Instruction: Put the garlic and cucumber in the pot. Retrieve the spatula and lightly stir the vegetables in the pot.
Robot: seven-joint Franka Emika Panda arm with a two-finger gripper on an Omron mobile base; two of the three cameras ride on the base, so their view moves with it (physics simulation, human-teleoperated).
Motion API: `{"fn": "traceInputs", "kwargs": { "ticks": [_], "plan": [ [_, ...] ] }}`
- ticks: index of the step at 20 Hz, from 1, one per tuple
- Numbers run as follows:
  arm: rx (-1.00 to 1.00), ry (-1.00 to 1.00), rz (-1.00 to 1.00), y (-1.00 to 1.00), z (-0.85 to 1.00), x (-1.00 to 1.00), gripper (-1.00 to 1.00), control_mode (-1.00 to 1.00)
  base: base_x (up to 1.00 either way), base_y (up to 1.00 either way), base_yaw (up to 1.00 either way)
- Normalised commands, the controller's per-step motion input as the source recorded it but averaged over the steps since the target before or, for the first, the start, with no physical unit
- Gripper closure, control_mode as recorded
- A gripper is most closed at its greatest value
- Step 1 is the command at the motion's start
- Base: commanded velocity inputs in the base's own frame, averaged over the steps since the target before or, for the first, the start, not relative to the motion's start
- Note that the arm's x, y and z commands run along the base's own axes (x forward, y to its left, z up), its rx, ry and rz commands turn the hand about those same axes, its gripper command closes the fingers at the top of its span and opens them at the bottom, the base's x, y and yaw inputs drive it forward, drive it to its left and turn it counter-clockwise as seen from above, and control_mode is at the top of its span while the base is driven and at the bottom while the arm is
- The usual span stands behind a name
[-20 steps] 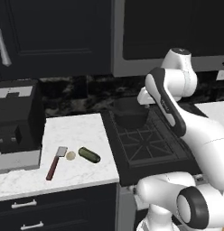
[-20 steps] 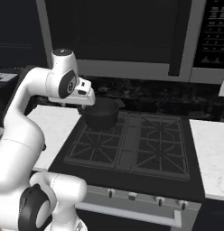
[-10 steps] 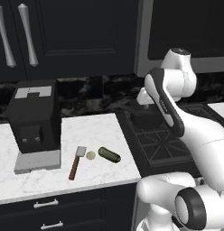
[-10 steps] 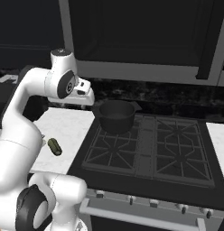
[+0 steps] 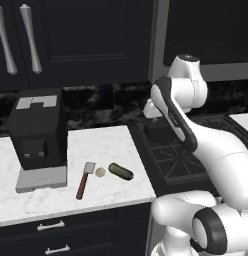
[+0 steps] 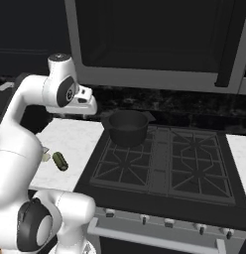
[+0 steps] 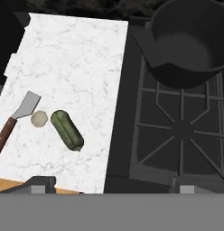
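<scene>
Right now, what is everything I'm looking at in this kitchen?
garlic: one, pale cream, on the white marble counter, between spatula blade and cucumber.
cucumber: one, dark green, lying on the counter beside the garlic.
spatula: one, reddish-brown handle, pale grey blade, flat on the counter.
pot: one, dark grey, empty, on the stove's rear left burner.
stove: one, black grates, next to the counter.
coffee machine: one, black, boxy, on the counter.
cabinets: dark, above the counter.
gripper: one, open, holding nothing, above the counter's edge.

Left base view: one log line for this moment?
gripper: open, empty | garlic, cucumber, spatula: on counter | pot: on stove, empty | stage: pre-grasp
</scene>
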Motion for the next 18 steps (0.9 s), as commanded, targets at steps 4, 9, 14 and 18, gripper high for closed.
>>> {"fn": "traceInputs", "kwargs": {
  "ticks": [4,9,14,18],
  "plan": [
    [-0.22,0.00,0.22,1.00,-0.42,-0.09,-1.00,-1.00,0.00,0.00,0.00],
    [-0.23,0.06,0.25,0.87,-0.56,0.00,-1.00,-1.00,0.00,0.00,0.00],
    [-0.21,0.18,0.27,0.46,-0.60,0.29,-1.00,-1.00,0.00,0.00,0.00],
    [-0.18,0.16,0.20,0.37,-0.61,0.45,-1.00,-1.00,0.00,0.00,0.00]
  ]
}}
